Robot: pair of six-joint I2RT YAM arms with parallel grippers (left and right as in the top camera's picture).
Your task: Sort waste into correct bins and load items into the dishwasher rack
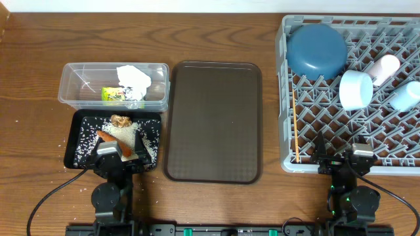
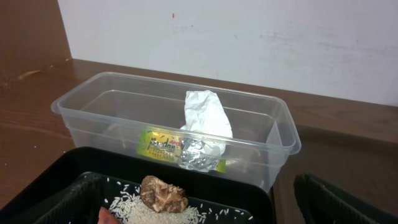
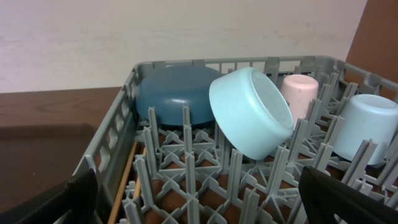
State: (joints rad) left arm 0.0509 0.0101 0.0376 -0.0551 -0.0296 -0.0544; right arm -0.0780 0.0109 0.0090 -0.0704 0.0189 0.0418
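The clear tub (image 1: 65, 82) holds the crumpled white napkin (image 1: 133, 78) and the yellow-green wrapper (image 1: 113, 96); the left wrist view shows the tub (image 2: 81, 118), napkin (image 2: 205, 118) and wrapper (image 2: 158, 146). The black tray (image 1: 69, 141) holds white rice (image 1: 128, 133), the brown lump (image 1: 120, 120) and the carrot (image 1: 108, 137). The grey rack (image 1: 285, 98) holds the dark-blue bowl (image 1: 317, 49), light-blue bowl (image 1: 356, 88), pink cup (image 1: 384, 67), light-blue cup (image 1: 405, 95) and chopsticks (image 1: 296, 128). My left gripper (image 1: 121, 156) is open and empty over the tray's near edge. My right gripper (image 1: 338, 158) is open and empty at the rack's near edge.
A large dark brown serving tray (image 1: 213, 121) lies bare between the bins and the rack. Loose rice grains dot the table left of the black tray. A white wall stands behind the table. Cables run from both arm bases at the front edge.
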